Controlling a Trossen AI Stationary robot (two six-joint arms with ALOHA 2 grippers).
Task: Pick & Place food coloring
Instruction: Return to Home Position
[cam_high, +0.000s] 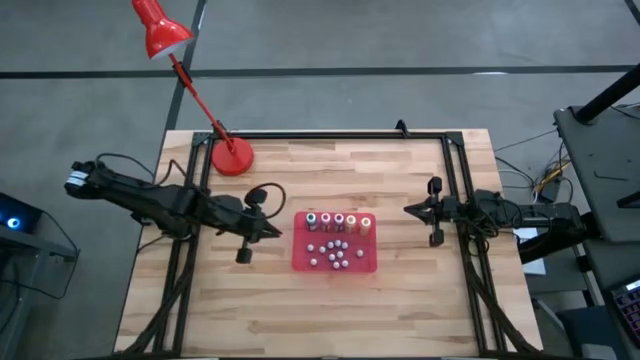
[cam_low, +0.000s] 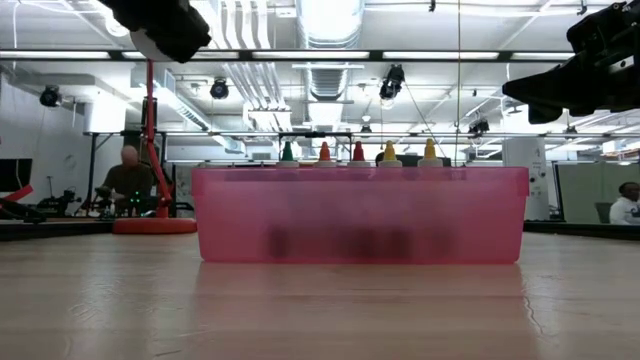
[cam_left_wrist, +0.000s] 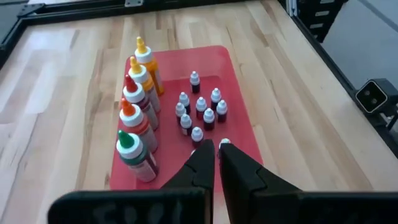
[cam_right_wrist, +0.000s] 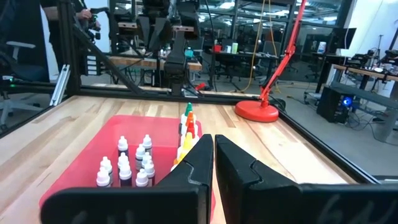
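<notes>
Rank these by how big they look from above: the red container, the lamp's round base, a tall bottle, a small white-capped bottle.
1. red container
2. lamp base
3. green-tipped tall bottle
4. small white-capped bottle
From straight above both bottles show mostly caps, so their gap looks slight.

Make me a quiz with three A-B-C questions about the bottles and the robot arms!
1. Where are the little bottles?
A. in the red tub
B. beside the lamp
C. out on the table

2. How many tall bottles stand in a row?
A. two
B. five
C. nine

3. What are the jaws of the left gripper doing?
A. shut, holding nothing
B. holding a bottle
C. wide open

Answers:
1 A, they stand inside the tub's walls.
2 B, five coloured caps line one side.
3 A, the jaws meet with nothing between them.
</notes>
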